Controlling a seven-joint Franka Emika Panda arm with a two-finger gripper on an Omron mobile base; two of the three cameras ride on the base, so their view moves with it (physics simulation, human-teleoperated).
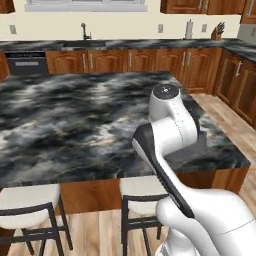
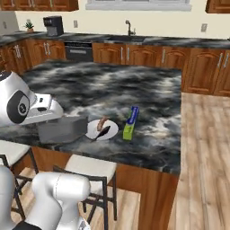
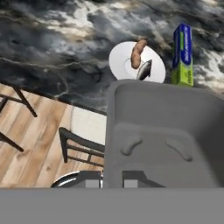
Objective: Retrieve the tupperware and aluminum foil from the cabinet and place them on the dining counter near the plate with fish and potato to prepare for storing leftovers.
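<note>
My gripper (image 3: 112,178) is shut on the near rim of the grey tupperware (image 3: 166,131), which hangs at the front edge of the dining counter (image 2: 143,85). In the right base view the tupperware (image 2: 63,129) is just left of the white plate with fish and potato (image 2: 95,130). The blue and green aluminum foil box (image 2: 131,122) lies on the counter right of the plate. From the hand, the plate (image 3: 120,61) and the foil (image 3: 183,54) lie beyond the container's far wall. In the left base view the tupperware (image 1: 192,150) peeks out behind my arm.
White-cushioned stools (image 1: 27,200) (image 2: 90,168) stand under the counter's front edge below the container. Base cabinets (image 1: 135,60), a sink and a dishwasher line the back wall. Wood floor runs to the right of the island (image 2: 202,148).
</note>
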